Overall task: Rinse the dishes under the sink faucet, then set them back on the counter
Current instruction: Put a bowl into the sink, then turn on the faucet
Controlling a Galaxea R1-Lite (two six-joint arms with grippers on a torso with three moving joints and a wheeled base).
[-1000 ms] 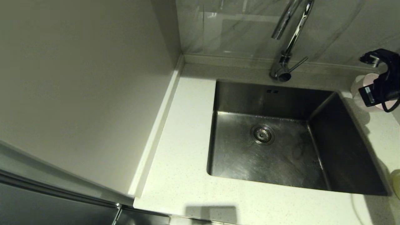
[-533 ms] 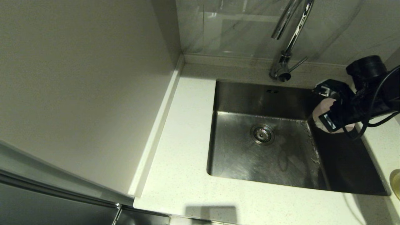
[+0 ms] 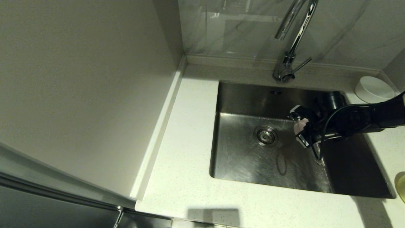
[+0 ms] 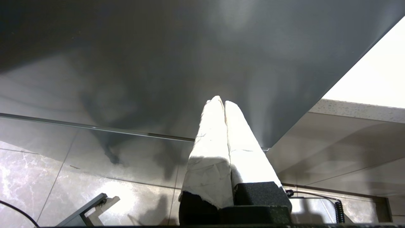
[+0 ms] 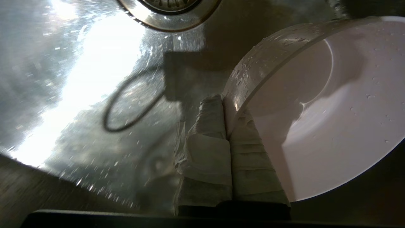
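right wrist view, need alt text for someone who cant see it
The right gripper is shut on the rim of a wet pale pink bowl, held tilted on edge above the floor of the steel sink. Water droplets speckle the bowl and the basin, and the round drain strainer shows just beyond the fingertips.

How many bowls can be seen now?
3: pink bowl in the right pincer over the sink; white bowl on the counter; yellow bowl at the right edge.
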